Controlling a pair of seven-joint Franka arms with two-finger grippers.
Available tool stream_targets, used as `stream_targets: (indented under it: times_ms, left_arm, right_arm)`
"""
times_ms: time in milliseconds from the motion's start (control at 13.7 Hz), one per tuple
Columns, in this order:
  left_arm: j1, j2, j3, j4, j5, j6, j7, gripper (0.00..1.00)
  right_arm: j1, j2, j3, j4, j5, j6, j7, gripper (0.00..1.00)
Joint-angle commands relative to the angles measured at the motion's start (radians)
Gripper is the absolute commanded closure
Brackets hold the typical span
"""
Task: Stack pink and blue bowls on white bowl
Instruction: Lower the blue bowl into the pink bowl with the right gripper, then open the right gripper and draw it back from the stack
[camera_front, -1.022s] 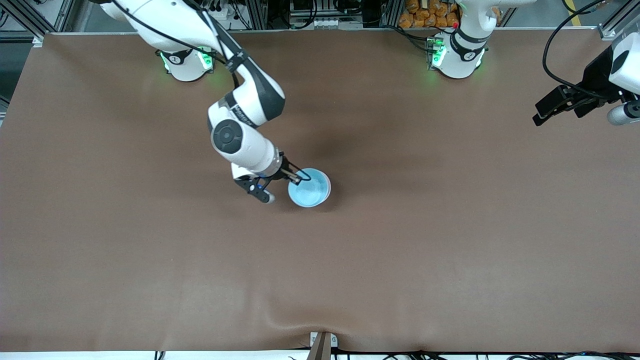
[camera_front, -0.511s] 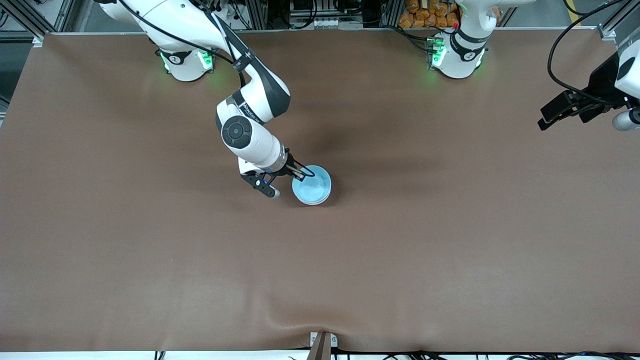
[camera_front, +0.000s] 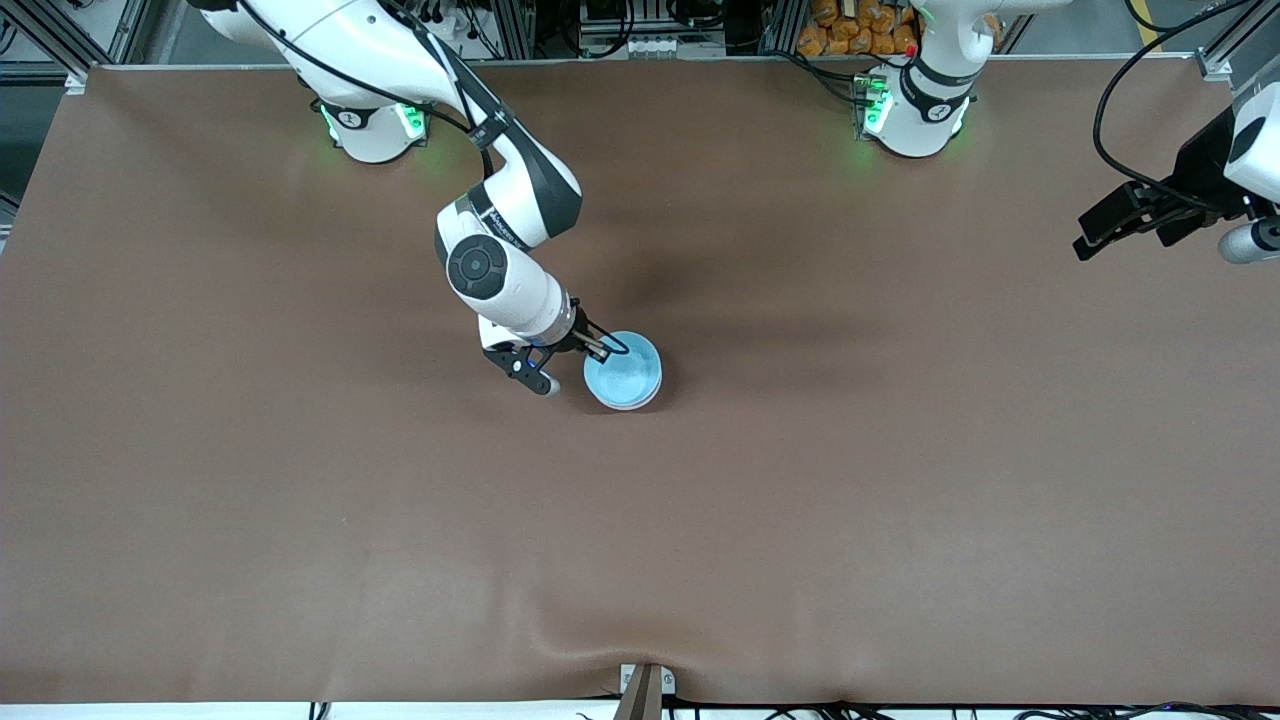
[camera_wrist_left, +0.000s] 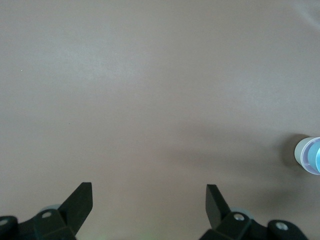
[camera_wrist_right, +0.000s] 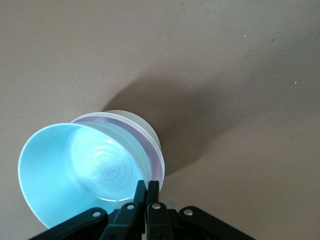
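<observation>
— Blue bowl (camera_front: 622, 370), mid-bench in the front view: was it down?

— Nearly, I judged. My right end effector (camera_front: 601, 350) pinched its rim; next came letting go. My left end effector (camera_front: 1100, 222) waited, spread empty, over its bench end.

— Right wrist view?

— It showed the pink bowl (camera_wrist_right: 150, 145) and white bowl (camera_wrist_right: 135, 119) nested beneath.

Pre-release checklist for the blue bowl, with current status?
1. Right gripper shut on blue bowl rim: ok.
2. Blue bowl over pink bowl and white bowl: ok.
3. Blue bowl seated level in the stack: not ok, it sits tilted in the right wrist view.
4. Stack resting on table: ok.
5. Left gripper open, waiting at its own end of the table, away from the stack: ok.
</observation>
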Motion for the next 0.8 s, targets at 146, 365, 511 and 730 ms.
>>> stream_targets:
  times_ms: [146,365,511,730]
  left_arm:
    - [0.015,-0.009,-0.006,-0.001,0.002,-0.013,0.02,0.0]
    - [0.016,-0.009,-0.006,-0.002,0.002,-0.013,0.02,0.0]
    - [0.017,-0.01,-0.006,-0.004,0.002,-0.016,0.02,0.0]
    - [0.018,-0.013,-0.006,-0.002,0.002,-0.02,0.02,0.0]
  right_arm:
    - [0.018,0.03,-0.014,-0.001,-0.017,0.048,0.01,1.0]
    - [0.018,0.045,-0.015,0.001,-0.017,0.047,0.005,0.92]
    - [0.007,0.042,-0.014,0.004,-0.016,0.033,0.005,0.28]
    - [0.002,0.03,-0.026,0.089,-0.016,-0.097,0.005,0.0]
